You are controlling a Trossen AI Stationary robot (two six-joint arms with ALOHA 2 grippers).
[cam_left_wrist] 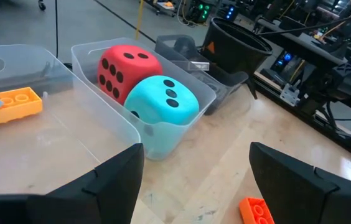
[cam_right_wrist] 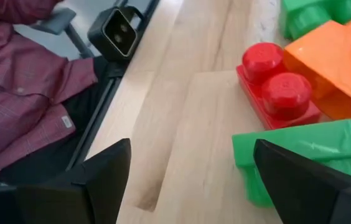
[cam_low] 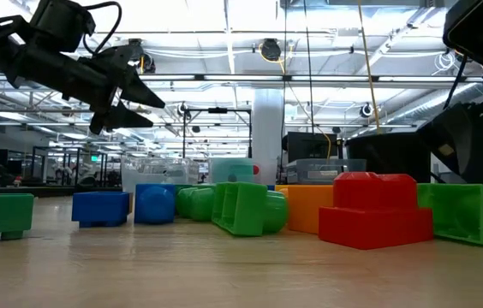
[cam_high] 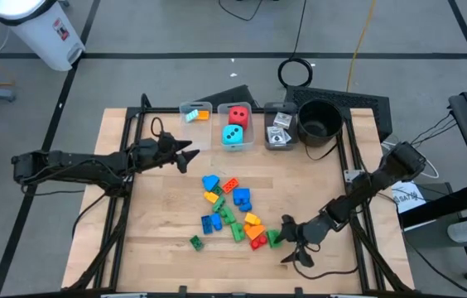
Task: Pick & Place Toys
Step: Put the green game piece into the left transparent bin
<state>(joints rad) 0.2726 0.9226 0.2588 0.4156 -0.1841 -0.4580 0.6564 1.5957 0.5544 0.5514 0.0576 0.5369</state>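
Loose toy bricks (cam_high: 229, 211) in blue, green, orange, red and yellow lie in a pile on the wooden table's middle. My right gripper (cam_high: 286, 242) stands open at the pile's near right end. Just ahead of its fingers are a green brick (cam_right_wrist: 300, 155) and a red brick (cam_right_wrist: 278, 87), and nothing is between them. My left gripper (cam_high: 188, 156) hangs open above the table's far left part, facing the clear bin (cam_left_wrist: 163, 134) that holds a red die (cam_left_wrist: 122, 68) and a teal die (cam_left_wrist: 163, 102). It holds nothing.
Three bins, two clear and one dark grey, stand along the far edge. The left one (cam_high: 194, 113) holds an orange brick (cam_left_wrist: 14, 106), and the right one (cam_high: 279, 128) holds cards. A black pot (cam_high: 320, 120) stands beside them. A person in a dark red shirt (cam_right_wrist: 20, 81) sits past the table's near edge by a camera (cam_right_wrist: 116, 31).
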